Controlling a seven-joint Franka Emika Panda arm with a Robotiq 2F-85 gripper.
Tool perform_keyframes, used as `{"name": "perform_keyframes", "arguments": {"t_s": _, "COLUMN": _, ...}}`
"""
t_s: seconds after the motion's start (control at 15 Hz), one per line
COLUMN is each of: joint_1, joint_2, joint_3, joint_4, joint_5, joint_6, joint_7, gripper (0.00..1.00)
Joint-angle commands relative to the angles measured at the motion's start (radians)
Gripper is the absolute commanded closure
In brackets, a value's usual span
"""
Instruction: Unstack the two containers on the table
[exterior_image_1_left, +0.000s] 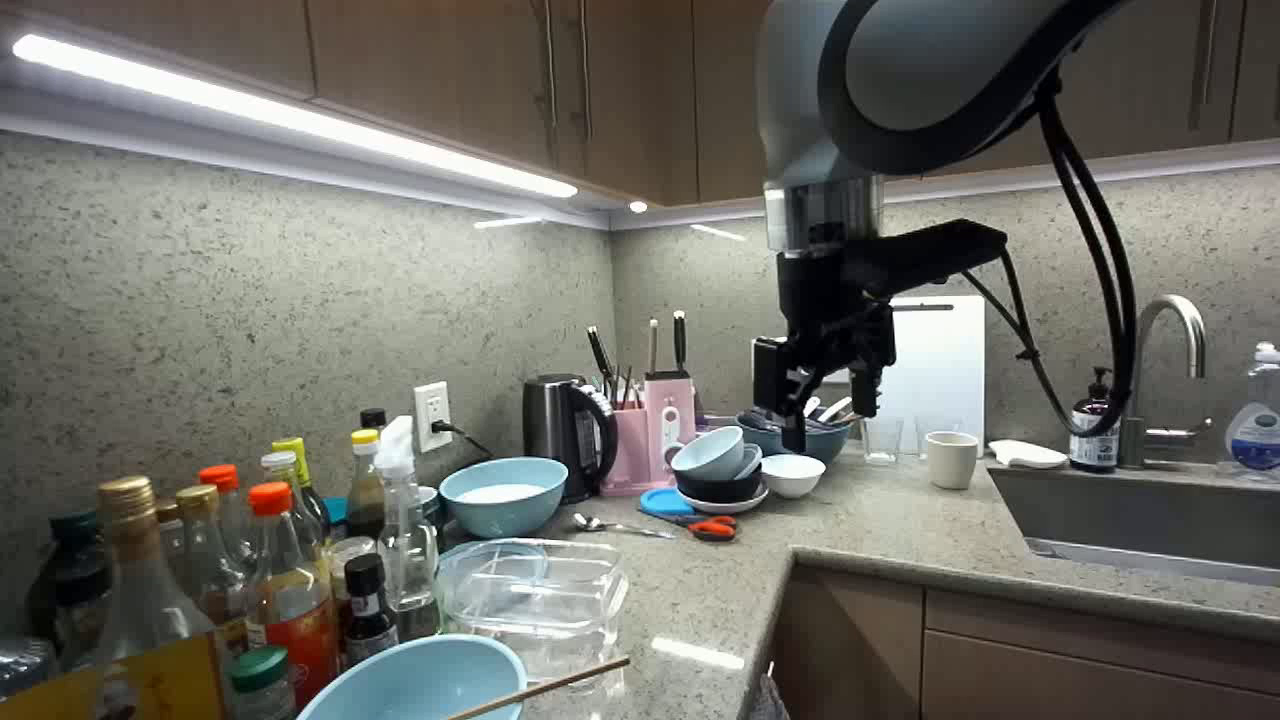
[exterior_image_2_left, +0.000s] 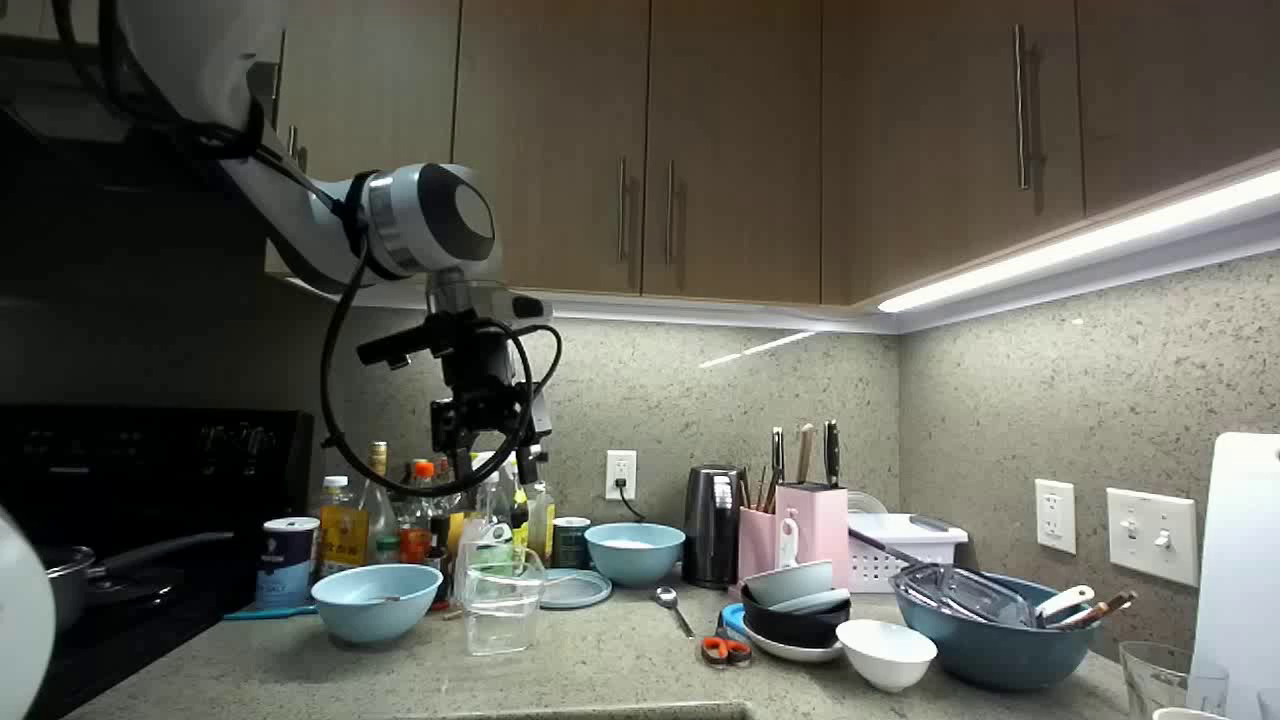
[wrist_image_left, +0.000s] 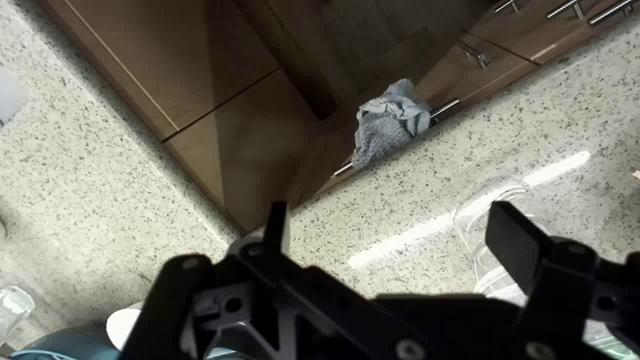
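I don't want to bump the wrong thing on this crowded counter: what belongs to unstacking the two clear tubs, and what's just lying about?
For the job: clear tubs, countertop beneath them, fingers.

Just lying about: blue bowls, bottles, scissors, spoon, kettle, cup.

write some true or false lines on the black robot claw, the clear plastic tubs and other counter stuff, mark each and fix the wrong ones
1. The black two-fingered claw is open. True.
2. The two clear rectangular plastic tubs hang from the claw. False: they are down on the grey speckled countertop and the claw holds nothing.
3. The orange-handled scissors lie on the countertop. True.
4. A white-handled utensil stands in the small white bowl. False: it is in the larger blue-grey round bowl.
5. The tall electric kettle is pink. False: it is dark metallic.
6. A black-handled knife stands in the pink rectangular block. True.
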Motion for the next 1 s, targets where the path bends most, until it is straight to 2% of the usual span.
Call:
{"name": "perform_keyframes", "arguments": {"t_s": 0.0, "joint_1": 0.022, "joint_2": 0.002, "joint_3": -0.020, "joint_4": 0.002, "joint_5": -0.009, "joint_6": -0.003, "joint_7": 0.007, "gripper": 0.00}}
{"name": "perform_keyframes", "arguments": {"t_s": 0.33, "joint_1": 0.022, "joint_2": 0.002, "joint_3": -0.020, "joint_4": 0.002, "joint_5": -0.009, "joint_6": -0.003, "joint_7": 0.007, "gripper": 0.00}}
{"name": "perform_keyframes", "arguments": {"t_s": 0.53, "joint_1": 0.033, "joint_2": 0.079, "joint_3": -0.001, "joint_4": 0.045, "joint_5": -0.029, "joint_6": 0.011, "joint_7": 0.016, "gripper": 0.00}}
{"name": "perform_keyframes", "arguments": {"t_s": 0.93, "joint_1": 0.110, "joint_2": 0.347, "joint_3": 0.039, "joint_4": 0.219, "joint_5": -0.135, "joint_6": 0.071, "joint_7": 0.006, "gripper": 0.00}}
